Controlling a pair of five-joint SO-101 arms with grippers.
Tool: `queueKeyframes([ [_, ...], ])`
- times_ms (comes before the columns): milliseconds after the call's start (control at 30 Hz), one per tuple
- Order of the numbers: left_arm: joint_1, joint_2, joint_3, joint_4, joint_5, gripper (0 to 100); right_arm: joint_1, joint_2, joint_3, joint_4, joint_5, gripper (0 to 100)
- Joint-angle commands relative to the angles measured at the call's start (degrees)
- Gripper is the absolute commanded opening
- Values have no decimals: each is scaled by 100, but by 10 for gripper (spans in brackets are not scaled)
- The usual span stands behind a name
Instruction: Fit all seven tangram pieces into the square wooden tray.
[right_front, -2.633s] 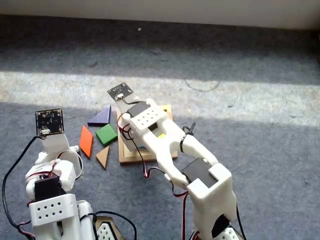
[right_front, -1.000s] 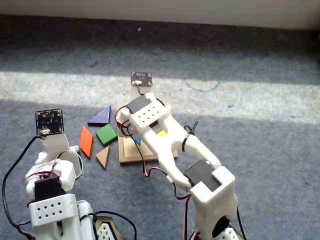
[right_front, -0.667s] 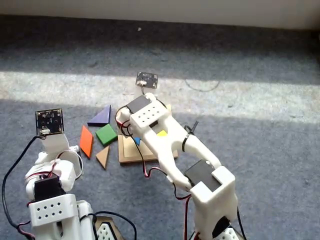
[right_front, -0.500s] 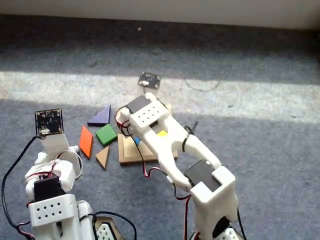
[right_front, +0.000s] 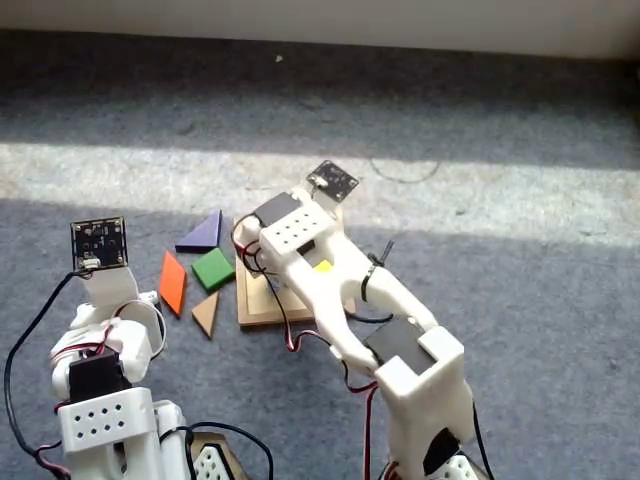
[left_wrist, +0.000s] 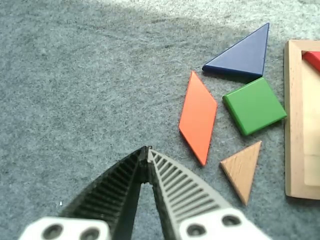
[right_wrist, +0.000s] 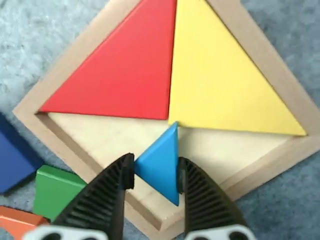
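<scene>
While the right hand (right_wrist: 155, 167) grasps the small blue triangle (right_wrist: 161, 161) from both sides, the piece sits inside the wooden tray (right_wrist: 77, 57), its tip touching the spot where the two big triangles meet; we cannot tell whether it already lies flat on the tray floor. The red triangle (right_wrist: 125, 75) and the yellow triangle (right_wrist: 220, 85) are seated side by side and fill one half of the square, so we judge the task a little under halfway done: two pieces placed for certain, a third being set. The other half of the tray is bare wood apart from the blue piece. Four pieces wait on the grey worktop (left_wrist: 75, 75) just outside the tray's edge: the orange parallelogram (left_wrist: 198, 117), the green square (left_wrist: 254, 105), the dark blue triangle (left_wrist: 242, 52) and the tan triangle (left_wrist: 242, 170), close together, the green square's corner touching the dark blue triangle. Our left hand (left_wrist: 148, 152) is clenched on nothing, its tips pressed together above the worktop near the orange parallelogram without touching it. By our reckoning, once the blue triangle is let go those four must be fetched and fitted around it.
</scene>
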Motion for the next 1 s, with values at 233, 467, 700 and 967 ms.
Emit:
queueKeyframes([
  [233,119,-48,-48,-114,-44,8,101,-22,-312,75,-44,12],
  [467,119,-48,-48,-114,-44,8,-40,-31,-321,233,-44,217],
  [700,119,-48,-48,-114,-44,8,-330,-31,-321,224,-44,286],
  [967,119,-48,-57,-114,-44,8,-163,-40,-1068,919,-44,286],
])
